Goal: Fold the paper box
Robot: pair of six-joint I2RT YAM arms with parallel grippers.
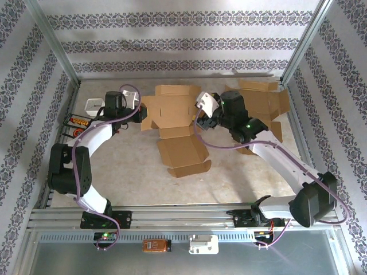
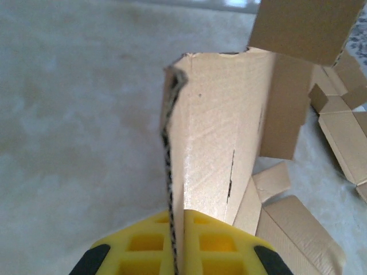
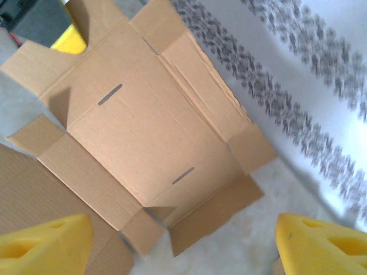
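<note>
1. No word, number, brand or sign can be read anywhere.
2. The paper box (image 1: 178,123) (image 2: 218,132) (image 3: 143,132) shows plain brown cardboard in all three views, with only slots and creases on it and no print or label.
3. The second cardboard sheet (image 1: 261,103) at the far right of the table is equally unprinted.
4. The dark bands on the wallpaper (image 1: 183,44) (image 3: 287,69) are a floral ornament, not lettering.
5. The small orange module (image 1: 156,246) on the near rail may carry markings, but they are too small to make out.
6. The white block (image 1: 204,244) beside it looks blank.
</note>
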